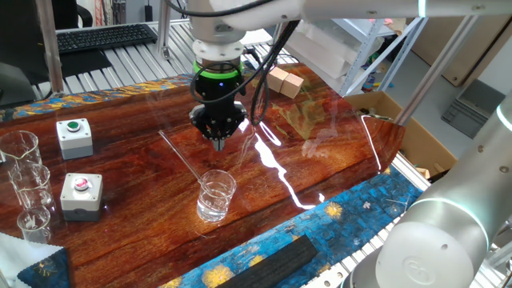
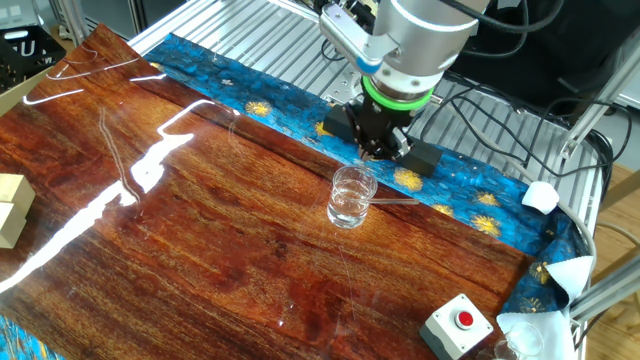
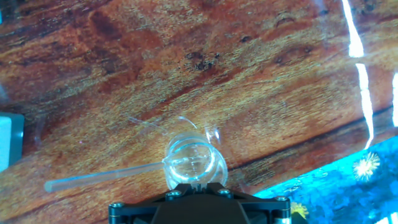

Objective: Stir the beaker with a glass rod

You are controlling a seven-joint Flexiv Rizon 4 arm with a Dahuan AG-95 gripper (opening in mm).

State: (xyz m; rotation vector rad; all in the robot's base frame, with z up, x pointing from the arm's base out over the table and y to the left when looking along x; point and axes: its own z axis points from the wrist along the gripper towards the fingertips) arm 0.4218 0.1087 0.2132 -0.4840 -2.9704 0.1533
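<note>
Clear liquid is seen in the beaker (image 1: 216,195) near the bench's blue front edge, with the glass rod (image 1: 180,156) leaned in it. Just behind, the shut, empty gripper (image 1: 219,145) is pointed straight down. Two button boxes (image 1: 74,136) are shown only in one fixed view.

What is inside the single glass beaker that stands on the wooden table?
One end of the glass rod rests in the beaker, its other end slanting out over the rim. Clear liquid seems to sit at the bottom. In the hand view, the gripper covers its near edge.
</note>
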